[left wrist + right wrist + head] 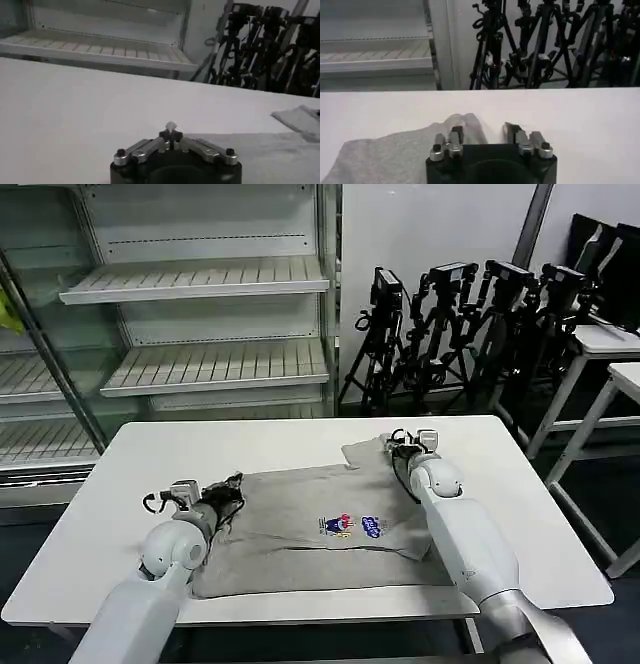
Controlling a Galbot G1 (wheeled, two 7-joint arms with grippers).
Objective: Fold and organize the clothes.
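Note:
A light grey short-sleeved shirt [290, 539] lies spread flat on the white table [140, 459], its small multicoloured chest print [350, 526] facing up. My left gripper [228, 492] sits low at the shirt's far left corner. In the left wrist view this gripper [170, 131] is shut, with a small pale tuft of the shirt pinched at its tips. My right gripper [402, 449] is at the far right sleeve. In the right wrist view it [483, 134] stands open, one finger [456, 135] against the bunched sleeve cloth [385, 152] and the other over bare table.
An empty white shelf unit with glass doors [200, 284] stands behind the table. A row of black tripods [470, 314] lines the back wall. More white tables [610, 344] are at the right. Bare tabletop runs along the far and left sides.

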